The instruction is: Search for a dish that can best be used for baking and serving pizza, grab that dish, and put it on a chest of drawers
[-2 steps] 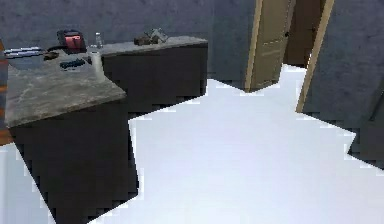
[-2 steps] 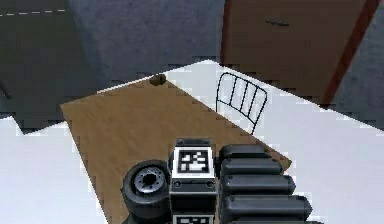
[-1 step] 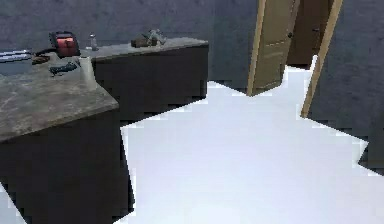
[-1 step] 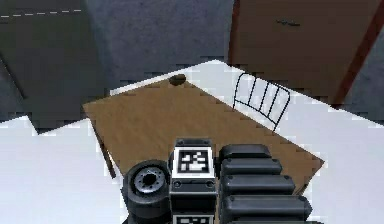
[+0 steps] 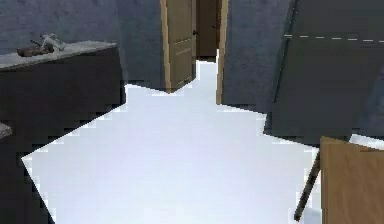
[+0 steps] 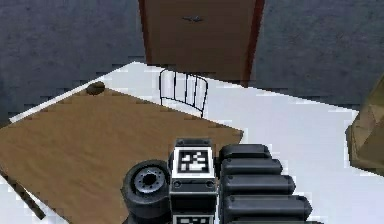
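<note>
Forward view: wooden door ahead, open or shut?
Open. The wooden door stands swung aside, and the pale floor runs on through the gap beside it.

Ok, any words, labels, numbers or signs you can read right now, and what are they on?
No readable words, numbers or signs.
White square low in the arm side view: black block marks, a pattern rather than letters.
Brown door in the arm side view: a small dark mark near its top, too small to read.
</note>
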{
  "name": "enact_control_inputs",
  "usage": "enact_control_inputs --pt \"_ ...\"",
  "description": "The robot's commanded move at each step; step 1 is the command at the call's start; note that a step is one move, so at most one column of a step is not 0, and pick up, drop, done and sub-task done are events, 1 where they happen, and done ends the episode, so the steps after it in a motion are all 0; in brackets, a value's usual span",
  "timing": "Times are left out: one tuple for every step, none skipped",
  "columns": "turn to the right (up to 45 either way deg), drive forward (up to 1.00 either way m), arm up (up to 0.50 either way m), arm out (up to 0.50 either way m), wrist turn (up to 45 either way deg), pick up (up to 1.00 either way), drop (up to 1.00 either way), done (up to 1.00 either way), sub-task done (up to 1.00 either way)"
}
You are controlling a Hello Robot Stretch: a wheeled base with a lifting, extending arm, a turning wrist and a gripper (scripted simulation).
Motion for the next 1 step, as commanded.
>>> enact_control_inputs --pt "0.0 1.0 0.0 0.0 0.0 0.0 0.0 0.0 0.0"
